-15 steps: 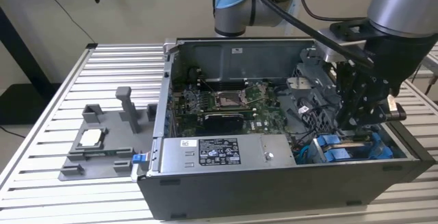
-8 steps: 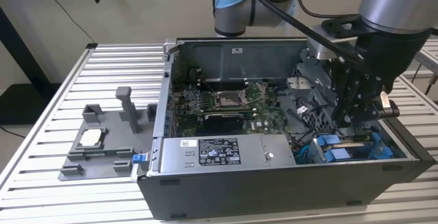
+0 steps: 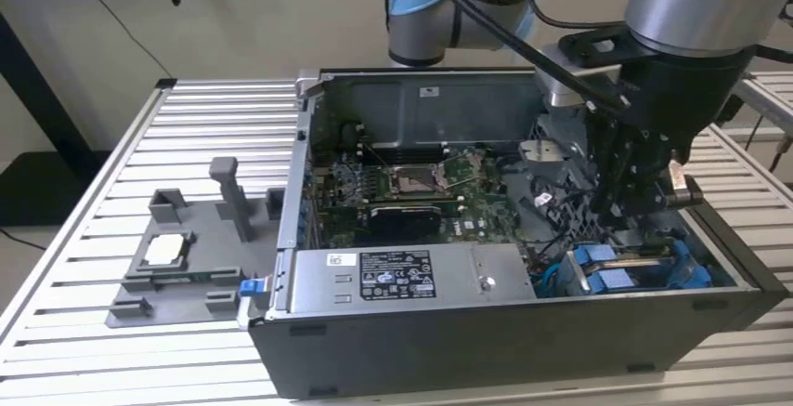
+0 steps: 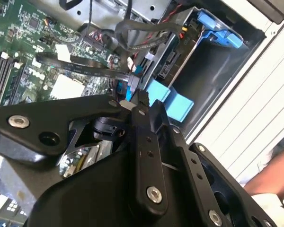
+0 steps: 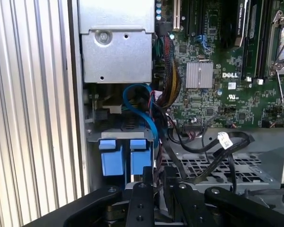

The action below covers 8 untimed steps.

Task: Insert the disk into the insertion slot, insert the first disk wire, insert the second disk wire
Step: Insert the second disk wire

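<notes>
My gripper reaches down into the open computer case at the exterior view's right, just above the insertion slot. The disk's blue carrier sits inside that slot; the metal body is mostly hidden. In the second wrist view my gripper is slightly open and holds nothing; beyond the fingertips is the end of a disk wire, a blue plug with a flat black cable trailing off it. Two blue carrier tabs lie just past the fingertips in the first wrist view, under a looping blue wire.
The motherboard fills the case floor, with loose black cables near the slot. A grey box with a sticker lines the front wall. A grey fixture stands on the slatted table. A person's hand is at the case's outer side.
</notes>
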Each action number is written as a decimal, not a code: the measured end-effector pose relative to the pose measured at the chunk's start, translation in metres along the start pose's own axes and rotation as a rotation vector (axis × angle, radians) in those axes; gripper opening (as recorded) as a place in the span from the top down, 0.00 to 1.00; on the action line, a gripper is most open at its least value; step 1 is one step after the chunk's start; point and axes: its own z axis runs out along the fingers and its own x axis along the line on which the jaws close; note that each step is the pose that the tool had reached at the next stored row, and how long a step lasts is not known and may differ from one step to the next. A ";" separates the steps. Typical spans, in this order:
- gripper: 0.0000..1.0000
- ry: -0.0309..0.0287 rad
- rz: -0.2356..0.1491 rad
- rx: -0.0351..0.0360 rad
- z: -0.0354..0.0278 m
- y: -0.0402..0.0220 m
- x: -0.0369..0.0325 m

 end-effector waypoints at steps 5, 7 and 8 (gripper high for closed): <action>0.76 -0.0023 -0.003 0.0227 -0.0082 0.0032 -0.0016; 0.76 -0.0055 -0.002 0.0251 -0.0120 0.0038 -0.0016; 0.76 -0.0075 -0.002 0.0271 -0.0128 0.0043 -0.0016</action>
